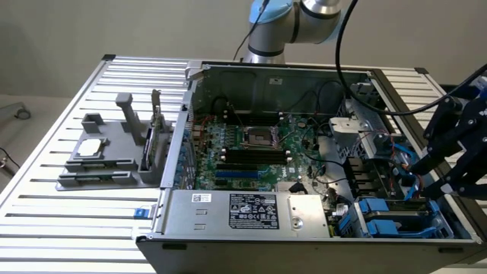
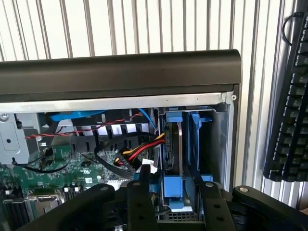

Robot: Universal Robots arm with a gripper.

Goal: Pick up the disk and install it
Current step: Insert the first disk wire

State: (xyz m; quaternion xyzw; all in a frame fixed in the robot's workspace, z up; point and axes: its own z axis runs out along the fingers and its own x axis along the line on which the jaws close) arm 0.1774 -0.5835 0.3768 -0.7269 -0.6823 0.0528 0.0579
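Note:
The disk (image 2: 175,154) stands on edge in the blue drive bay (image 2: 199,120) at a corner of the open computer case (image 1: 266,240). It shows a thin silver edge framed by blue plastic rails. My gripper (image 2: 168,178) hovers right over it, open, one black finger on each side of the blue rail and not clamped on it. In the exterior view the gripper (image 1: 435,177) hangs above the case's right side, just over the blue bays (image 1: 396,220).
Red, yellow and black cables (image 2: 137,154) run close beside the bay. The motherboard (image 1: 251,145) fills the case's middle, and a power supply (image 1: 243,211) sits at the front. A grey fixture (image 1: 114,154) with a chip and an upright card stands at the exterior view's left. A keyboard (image 2: 288,101) lies outside the case.

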